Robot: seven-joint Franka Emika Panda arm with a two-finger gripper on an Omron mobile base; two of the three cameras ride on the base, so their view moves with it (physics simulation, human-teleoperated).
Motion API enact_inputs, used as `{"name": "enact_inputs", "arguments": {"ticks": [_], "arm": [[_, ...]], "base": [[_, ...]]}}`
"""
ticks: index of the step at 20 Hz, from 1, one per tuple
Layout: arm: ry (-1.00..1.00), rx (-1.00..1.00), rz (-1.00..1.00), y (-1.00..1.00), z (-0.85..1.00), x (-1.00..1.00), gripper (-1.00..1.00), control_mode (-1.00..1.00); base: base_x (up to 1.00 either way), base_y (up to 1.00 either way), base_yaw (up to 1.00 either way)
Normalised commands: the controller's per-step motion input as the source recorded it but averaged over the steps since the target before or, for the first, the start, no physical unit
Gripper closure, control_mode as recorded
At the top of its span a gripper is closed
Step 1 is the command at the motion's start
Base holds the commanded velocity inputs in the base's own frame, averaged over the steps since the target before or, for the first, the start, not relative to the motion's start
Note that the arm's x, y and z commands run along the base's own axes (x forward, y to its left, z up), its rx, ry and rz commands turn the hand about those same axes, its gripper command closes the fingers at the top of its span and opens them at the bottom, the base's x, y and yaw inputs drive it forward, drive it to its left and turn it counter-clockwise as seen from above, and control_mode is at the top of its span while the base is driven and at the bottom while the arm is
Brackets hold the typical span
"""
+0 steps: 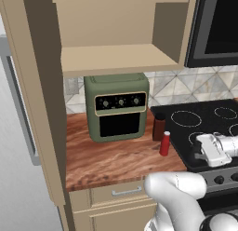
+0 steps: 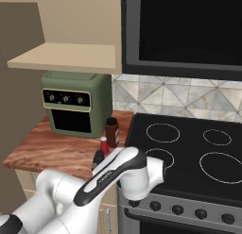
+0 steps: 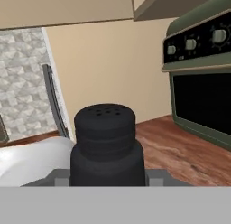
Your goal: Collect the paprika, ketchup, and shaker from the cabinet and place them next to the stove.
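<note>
Shaker (image 3: 105, 144): a black, rounded-top shaker is seen close up in the hand view, low between the pincer tips, upright; a dark part of it shows behind the arm in the right base view.
Pincer (image 3: 107, 178): clenched on the shaker.
Paprika (image 1: 159, 126): stood upright on the wooden surface (image 1: 111, 158), just beside the stove (image 1: 204, 120).
Ketchup (image 1: 165, 143): stood in front of the paprika, near the stove's edge.
Cabinet (image 1: 116, 57): open, above the green toaster oven (image 1: 118, 106).
</note>
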Motion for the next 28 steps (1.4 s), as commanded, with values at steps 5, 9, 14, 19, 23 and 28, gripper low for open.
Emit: {"name": "enact_inputs", "arguments": {"ticks": [5, 9, 14, 19, 23, 28], "arm": [[0.01, 0.0, 0.02, 0.0, -0.24, 0.19, 1.0, -1.0], [0.0, 0.0, 0.01, 0.0, -0.19, 0.26, 1.0, -1.0], [-0.01, -0.04, 0.0, 0.0, -0.23, 0.29, 1.0, -1.0], [-0.04, -0.07, 0.0, 0.0, -0.28, 0.2, 1.0, -1.0], [-0.05, -0.05, 0.0, 0.0, -0.21, 0.08, 1.0, -1.0], [0.0, 0.0, 0.01, 0.0, -0.11, 0.05, 1.0, -1.0]], "base": [[0.0, 0.0, 0.0], [0.0, 0.0, 0.0], [0.0, 0.0, 0.0], [0.0, 0.0, 0.0], [0.0, 0.0, 0.0], [0.0, 0.0, 0.0]]}}
